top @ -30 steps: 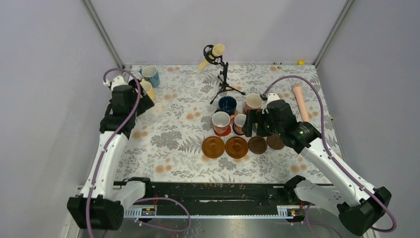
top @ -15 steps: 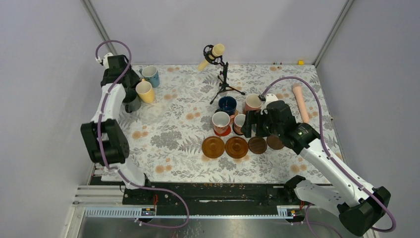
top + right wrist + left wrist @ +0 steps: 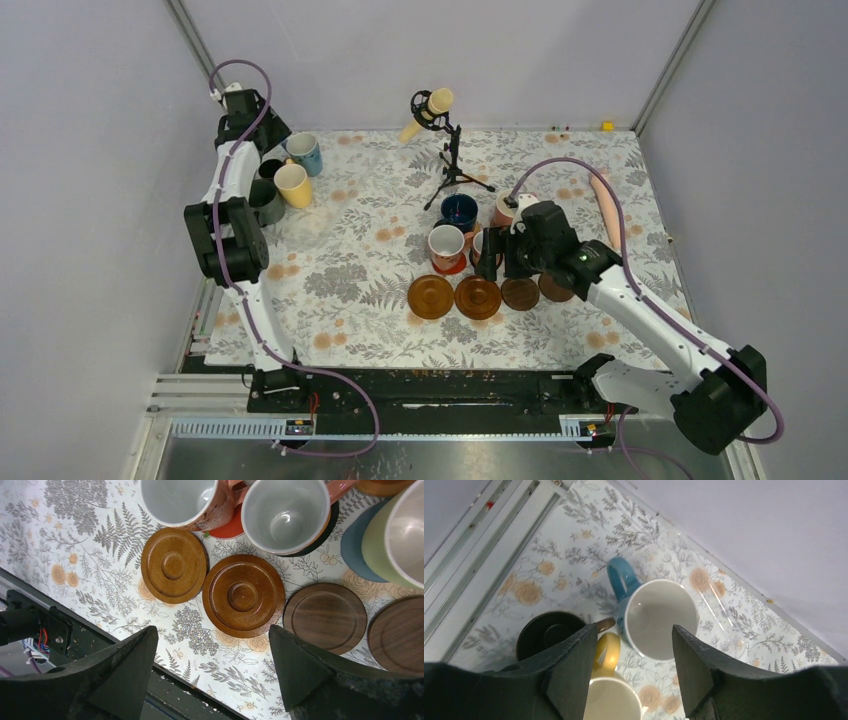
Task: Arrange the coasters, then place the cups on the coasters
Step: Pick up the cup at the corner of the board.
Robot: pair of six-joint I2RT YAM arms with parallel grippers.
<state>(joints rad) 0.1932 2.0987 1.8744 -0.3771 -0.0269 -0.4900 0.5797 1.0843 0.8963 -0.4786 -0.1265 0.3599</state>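
Two mid-brown wooden coasters (image 3: 174, 565) (image 3: 243, 595) and two dark ones (image 3: 325, 617) (image 3: 397, 635) lie in a row. My right gripper (image 3: 212, 630) (image 3: 497, 255) hovers open above them, holding nothing. Behind stand a pink cup (image 3: 182, 500) on a red coaster (image 3: 227, 529), a second pink cup (image 3: 285, 512) on a black coaster (image 3: 320, 527), and a pale green cup (image 3: 400, 535) on a grey-blue coaster (image 3: 357, 542). My left gripper (image 3: 631, 665) (image 3: 265, 135) hangs open and empty over the light blue cup (image 3: 656, 617), the yellow cup (image 3: 611, 697) and a black cup (image 3: 549, 637).
A cream microphone (image 3: 430, 105) on a black stand rises at the back centre. A navy cup (image 3: 459, 211) and another pink cup (image 3: 510, 207) stand behind the coaster group. A pink cylindrical handle (image 3: 605, 200) lies at the right. Walls close the back and sides.
My left arm has lowered and swung back to the far left corner, and its jaws have narrowed. My right gripper has shifted slightly left over the coasters.
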